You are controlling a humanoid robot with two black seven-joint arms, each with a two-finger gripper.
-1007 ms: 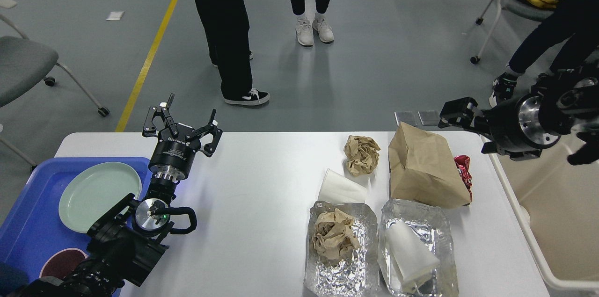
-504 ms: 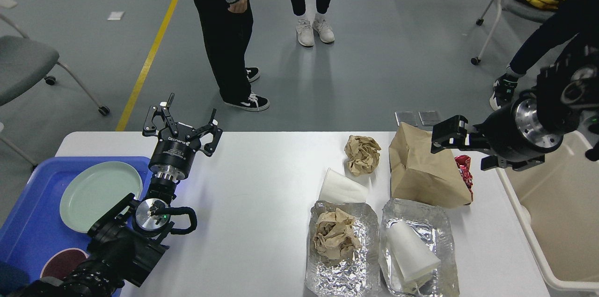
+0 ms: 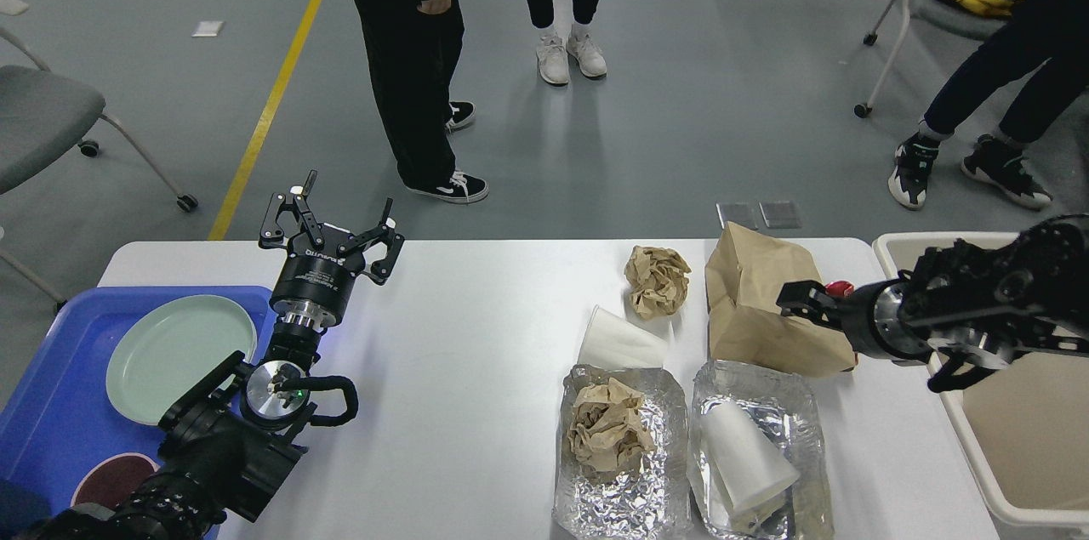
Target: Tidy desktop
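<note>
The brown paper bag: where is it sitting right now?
In the head view, the brown paper bag lies on the right far part of the desktop, right of a crumpled paper ball and beyond the foil trays, with the right gripper at its right edge.

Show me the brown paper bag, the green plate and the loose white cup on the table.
brown paper bag (image 3: 753, 310): head view, middle of its flat face.
green plate (image 3: 180, 355): head view, centre of the dish.
white cup (image 3: 619, 343): head view, its side wall.
</note>
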